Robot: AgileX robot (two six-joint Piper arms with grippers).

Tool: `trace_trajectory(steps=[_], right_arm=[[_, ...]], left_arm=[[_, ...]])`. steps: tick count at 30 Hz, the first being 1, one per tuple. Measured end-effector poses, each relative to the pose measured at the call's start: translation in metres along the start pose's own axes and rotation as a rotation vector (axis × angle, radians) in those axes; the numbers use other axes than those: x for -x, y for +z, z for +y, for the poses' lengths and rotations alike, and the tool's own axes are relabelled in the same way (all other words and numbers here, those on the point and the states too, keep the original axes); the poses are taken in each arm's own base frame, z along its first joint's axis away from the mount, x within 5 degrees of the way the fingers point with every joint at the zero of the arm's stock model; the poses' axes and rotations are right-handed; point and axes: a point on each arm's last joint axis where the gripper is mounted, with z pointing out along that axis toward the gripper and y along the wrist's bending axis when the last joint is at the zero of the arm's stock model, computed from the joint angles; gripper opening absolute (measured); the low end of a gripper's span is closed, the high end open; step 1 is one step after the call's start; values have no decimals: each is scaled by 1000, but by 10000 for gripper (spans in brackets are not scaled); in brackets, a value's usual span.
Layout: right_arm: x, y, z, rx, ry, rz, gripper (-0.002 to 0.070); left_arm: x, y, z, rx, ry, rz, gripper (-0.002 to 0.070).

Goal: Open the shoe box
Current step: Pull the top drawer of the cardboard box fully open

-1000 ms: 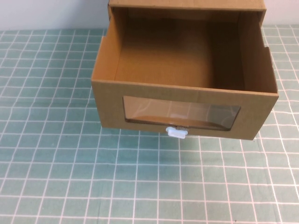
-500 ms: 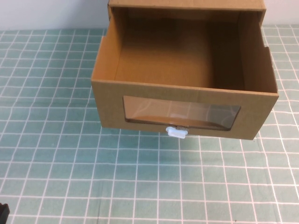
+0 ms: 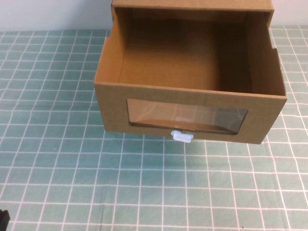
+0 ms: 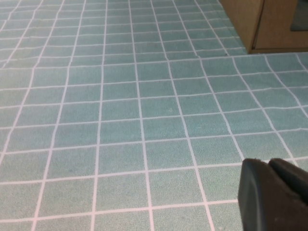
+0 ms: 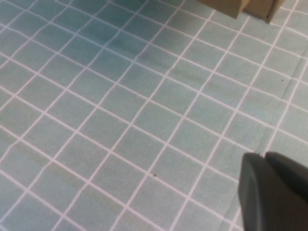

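The cardboard shoe box (image 3: 111, 103) stands at the back middle of the table. Its drawer is pulled out toward me from the outer sleeve (image 3: 192, 4), and the inside looks empty. The drawer front has a clear window (image 3: 187, 118) with a small white pull tab (image 3: 182, 136) under it. My left gripper (image 4: 268, 163) is shut on nothing, low over the mat at the near left corner (image 3: 3, 219), far from the box (image 4: 260, 24). My right gripper (image 5: 264, 156) is also shut and empty, above the mat with a box corner (image 5: 240, 6) far off; the high view does not show it.
A green mat with a white grid (image 3: 144, 183) covers the table. A pale wall (image 3: 53, 14) rises behind the box. Open mat lies on the near side of the drawer front and to both sides.
A black bit of my left gripper has come into the near left corner of the high view. The box and its drawer have not moved.
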Motion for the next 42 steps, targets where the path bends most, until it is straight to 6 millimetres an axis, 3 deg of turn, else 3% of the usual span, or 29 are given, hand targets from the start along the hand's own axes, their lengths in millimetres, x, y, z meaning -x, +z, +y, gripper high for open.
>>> trace_trajectory(steps=[6, 12, 20, 23, 29, 33, 39, 42], right_arm=[[-8, -12, -16, -57, 116, -118, -13], [-24, -40, -43, -375, 349, -284, -13], [-32, -57, -47, -565, 481, -375, -13], [-35, -52, -41, -496, 481, -372, -13], [-55, -23, -27, -368, 247, -380, -13], [-75, 1, -27, -360, 227, -339, -13], [-101, 20, -32, -391, 177, -244, -13], [-99, 20, -32, -385, 183, -282, -14]], left_arm=[[0, 0, 0, 2, -1, 2, -5], [0, 0, 0, 1, -4, 2, -5], [0, 0, 0, 1, -4, 2, -5], [0, 0, 0, 1, -4, 2, -5], [0, 0, 0, 1, -6, 2, -5], [0, 0, 0, 1, -6, 2, -5], [0, 0, 0, 1, -6, 2, -5], [0, 0, 0, 1, -6, 2, -5]])
